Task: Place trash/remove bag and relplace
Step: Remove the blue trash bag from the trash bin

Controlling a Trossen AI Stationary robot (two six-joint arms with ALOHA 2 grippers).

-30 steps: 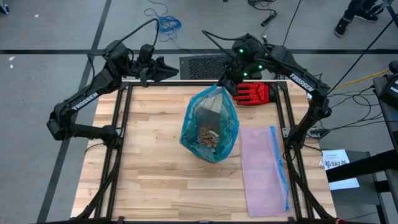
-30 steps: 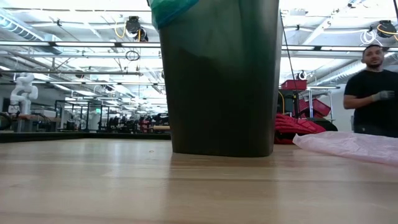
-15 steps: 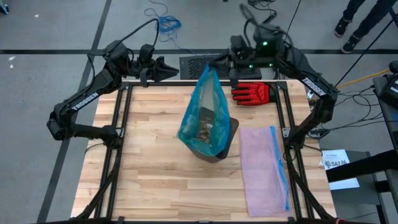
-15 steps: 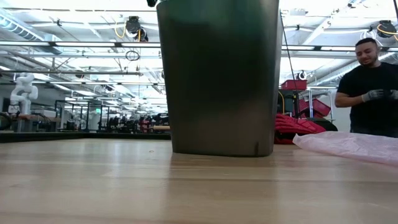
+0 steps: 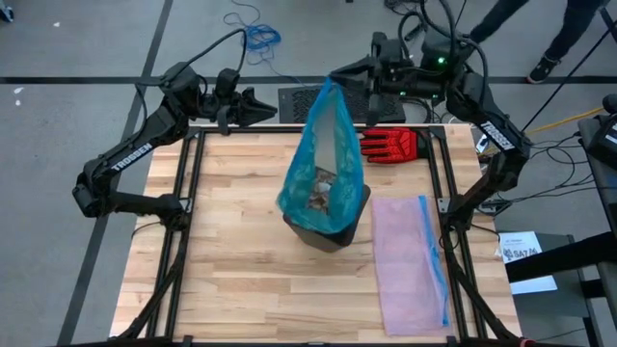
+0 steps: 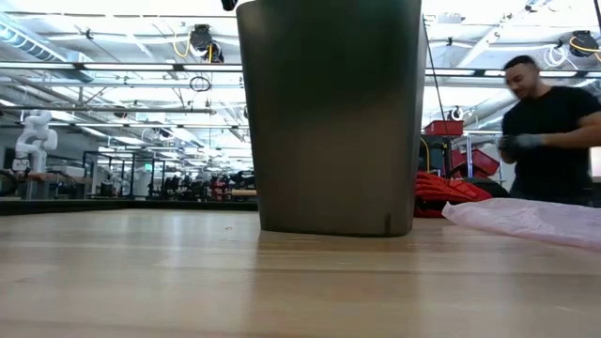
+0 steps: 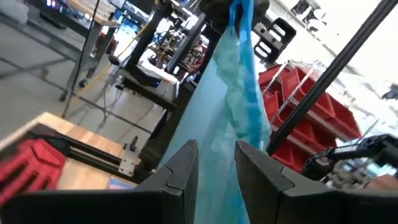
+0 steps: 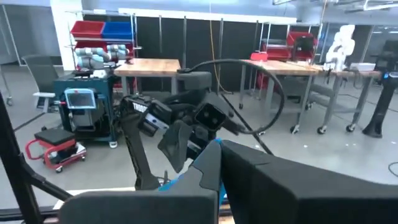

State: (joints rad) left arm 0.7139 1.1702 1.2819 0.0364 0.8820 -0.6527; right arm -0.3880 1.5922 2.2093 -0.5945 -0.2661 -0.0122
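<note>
Your right hand (image 5: 333, 81) was clamped shut on the top of the thin teal-green translucent plastic bin liner (image 5: 323, 164), holding it high over the far side of the bench (image 5: 231, 251) so the plastic stretched into a tall peak. The small crumpled scraps of brown paper trash (image 5: 318, 202) sat in the belly of that liner, so the loading looked done. The liner's lower part appeared partly inside the dark upright plastic bin (image 6: 329, 117), so I judged the removal to be underway, not finished. Your left hand (image 5: 273, 112) waited at the far left corner with its fingers part open and gripping nothing. You had the pale pink translucent replacement bag with the blue strip (image 5: 410, 260) lying flat on the bench, to the right of the bin, unused; fitting it remained. A red glove (image 5: 390, 145) lay near the far edge.
</note>
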